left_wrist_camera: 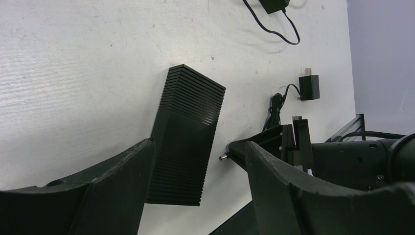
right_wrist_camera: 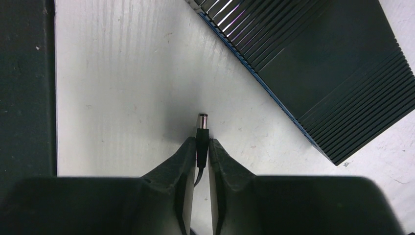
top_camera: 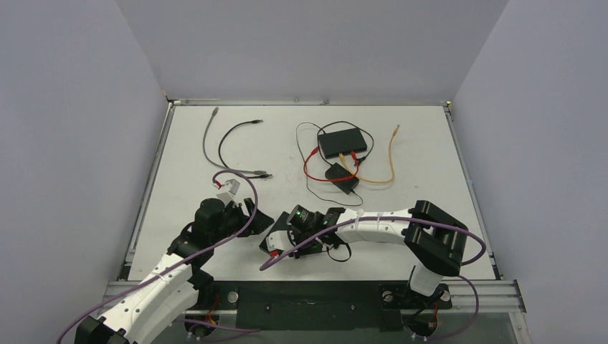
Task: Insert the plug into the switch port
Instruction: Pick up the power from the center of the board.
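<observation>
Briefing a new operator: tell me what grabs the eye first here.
At the table's near edge, the right end effector pinches a barrel plug, its metal tip poking out. Beside it lies a ribbed black switch, beyond the open fingers of the left end effector.

Table [right_wrist_camera: 122,88] is bare between the plug [right_wrist_camera: 201,122] tip and the switch [right_wrist_camera: 318,73], so that gap's open. Left fingers [left_wrist_camera: 117,196] hover near the switch, and the right arm [top_camera: 380,226] is close by. Cables [top_camera: 391,150] and a black box [top_camera: 343,141] clutter the far half, well apart.
</observation>
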Controlling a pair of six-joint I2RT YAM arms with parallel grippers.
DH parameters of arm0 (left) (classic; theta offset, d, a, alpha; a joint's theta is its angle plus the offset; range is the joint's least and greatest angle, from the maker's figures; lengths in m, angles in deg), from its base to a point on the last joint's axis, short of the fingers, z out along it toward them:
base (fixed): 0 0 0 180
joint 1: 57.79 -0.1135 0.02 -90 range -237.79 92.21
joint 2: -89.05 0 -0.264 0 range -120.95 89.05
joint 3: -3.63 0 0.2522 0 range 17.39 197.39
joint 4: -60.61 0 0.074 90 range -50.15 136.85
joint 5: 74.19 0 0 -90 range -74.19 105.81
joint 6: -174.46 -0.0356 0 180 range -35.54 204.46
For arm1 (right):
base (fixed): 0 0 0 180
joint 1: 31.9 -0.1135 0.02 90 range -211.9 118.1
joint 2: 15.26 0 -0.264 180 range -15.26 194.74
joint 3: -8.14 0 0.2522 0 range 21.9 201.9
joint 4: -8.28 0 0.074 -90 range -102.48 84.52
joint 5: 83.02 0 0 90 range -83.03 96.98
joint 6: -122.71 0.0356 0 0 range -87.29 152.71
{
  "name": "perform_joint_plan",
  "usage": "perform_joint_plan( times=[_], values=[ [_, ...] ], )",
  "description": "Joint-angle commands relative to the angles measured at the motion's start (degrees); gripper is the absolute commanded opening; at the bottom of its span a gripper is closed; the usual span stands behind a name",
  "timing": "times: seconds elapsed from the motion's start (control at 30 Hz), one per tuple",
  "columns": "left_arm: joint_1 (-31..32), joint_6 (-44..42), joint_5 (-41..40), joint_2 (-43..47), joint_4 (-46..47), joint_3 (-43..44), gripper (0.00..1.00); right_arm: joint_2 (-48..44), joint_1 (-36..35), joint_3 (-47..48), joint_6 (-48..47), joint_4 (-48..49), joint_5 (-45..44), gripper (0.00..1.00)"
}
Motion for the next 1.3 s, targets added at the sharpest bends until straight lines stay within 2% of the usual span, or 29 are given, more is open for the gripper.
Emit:
perform_joint_plan(
  times=[0.0, 0.1, 0.33, 0.67, 1.03, 1.27],
  values=[
    [0.26, -0.58, 0.44, -0.28, 3.33, 0.30, 0.65, -0.05, 0.61, 1.59, 0.42, 1.29, 1.36, 0.08],
    [0.26, -0.68, 0.54, -0.71, 3.14, 0.43, 0.65, -0.55, 0.74, 1.33, 0.75, 1.16, 0.79, 0.00],
    [0.18, -0.68, 0.52, -1.46, 2.16, 1.09, 0.65, -6.32, 2.36, -2.20, 5.13, 4.32, -1.32, 0.00],
    [0.09, 3.03, 1.82, 0.11, -0.55, -0.53, 0.66, -11.40, 5.35, -4.56, 12.00, 10.83, -10.30, 0.00],
    [0.09, 9.05, 0.60, 5.65, -9.34, -2.39, 0.65, -4.24, 6.68, 0.38, 15.90, 15.72, -20.43, 0.00],
    [0.25, 13.05, 2.37, 5.37, -13.48, -3.34, 0.65, -1.29, 7.62, 2.11, 17.52, 18.28, -21.49, 0.00]
  ],
)
